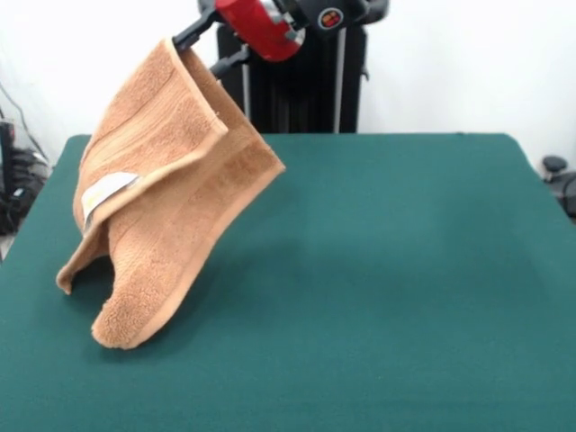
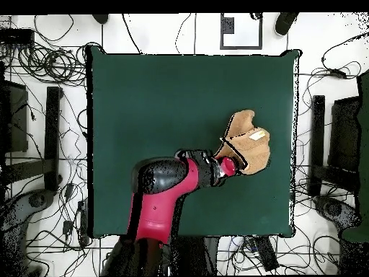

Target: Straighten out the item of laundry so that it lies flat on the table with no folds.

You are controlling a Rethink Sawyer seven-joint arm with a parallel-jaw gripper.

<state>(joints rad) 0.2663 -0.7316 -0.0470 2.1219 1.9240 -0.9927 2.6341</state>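
Note:
The item of laundry [image 1: 171, 207], a light orange-tan terry towel, hangs folded from one upper edge, lifted high at the left of the front view. Its lower end sags onto the green table [image 1: 405, 270], and a white care label [image 1: 106, 191] shows on the front fold. My gripper [image 1: 200, 49] is shut on the towel's top edge, with one black finger on each side of the cloth. From overhead, the towel [image 2: 249, 144] is a bunched lump near the table's [image 2: 158, 101] right side, with my gripper [image 2: 225, 157] at its lower left edge.
My red and black arm [image 2: 162, 195] reaches over the table's lower middle in the overhead view. Cables and dark stands [image 2: 50, 137] lie on the floor around the table.

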